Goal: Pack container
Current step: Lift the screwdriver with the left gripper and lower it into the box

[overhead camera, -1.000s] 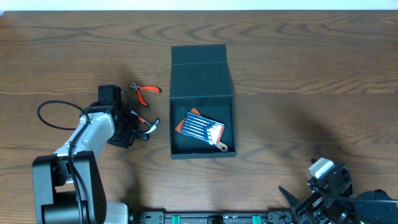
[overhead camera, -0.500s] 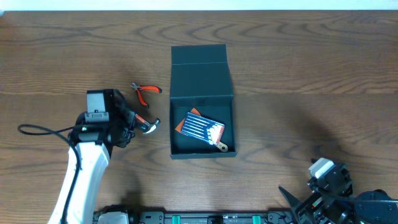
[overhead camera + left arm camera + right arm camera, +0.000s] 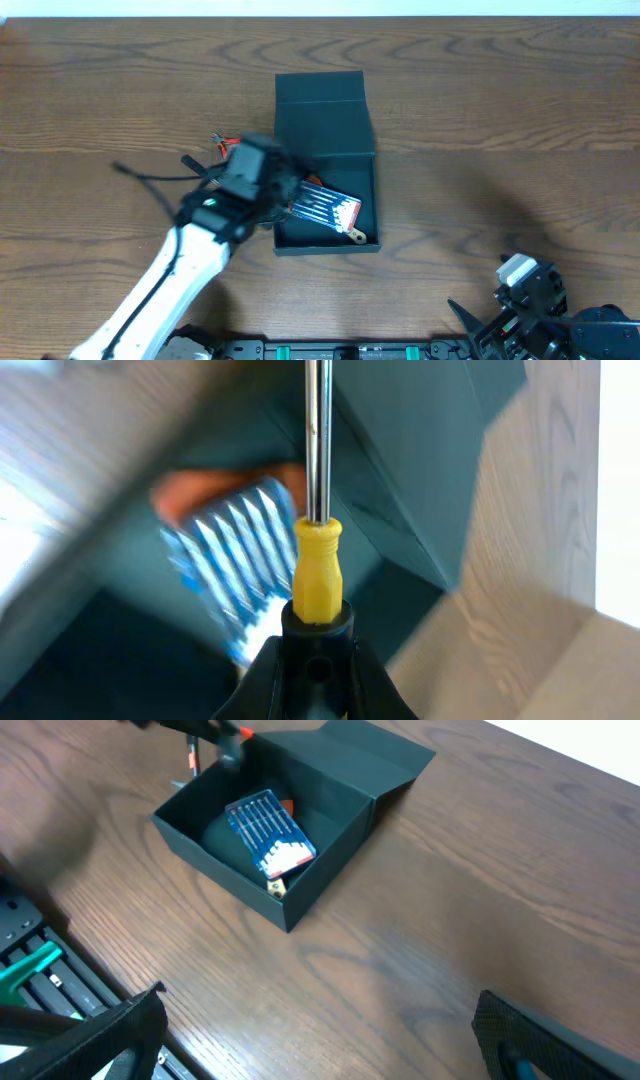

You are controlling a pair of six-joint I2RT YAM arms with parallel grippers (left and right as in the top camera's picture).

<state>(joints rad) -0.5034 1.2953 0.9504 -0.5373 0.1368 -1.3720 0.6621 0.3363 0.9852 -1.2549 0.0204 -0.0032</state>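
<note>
Step in hand: judged from the pose, the screwdriver [image 3: 318,565] was being carried in over the container [image 3: 325,248] to be set down inside.
Left claw: the left gripper [image 3: 318,625] was clenched on the screwdriver's yellow handle, with the steel shaft pointing straight out ahead of the fingers.
Right claw: the right gripper [image 3: 320,1000] was spread wide and held nothing, idle by the near right corner of the tabletop.
Doing it well: the shaft should probably be lined up with a wall of the box, so that both ends clear the rim. The tool should go down onto the bare floor beside the blue pack [image 3: 322,208], and the grip should loosen only once it is low. The left wall lay right under the wrist and looked the likeliest thing to get clipped.
Container, look: it was a dark teal-black, matte, square box with upright walls. Its hinged flap lid [image 3: 322,115] was thrown fully open and lay flat.
Container, place: it sat around the middle of the tabletop, with the lid pointing to the far edge.
Contents: the blue and orange pack lay slanted on the floor, toward the right wall.
Nearby: red-handled pliers [image 3: 220,140] lay left of the box, partly hidden by the arm.
</note>
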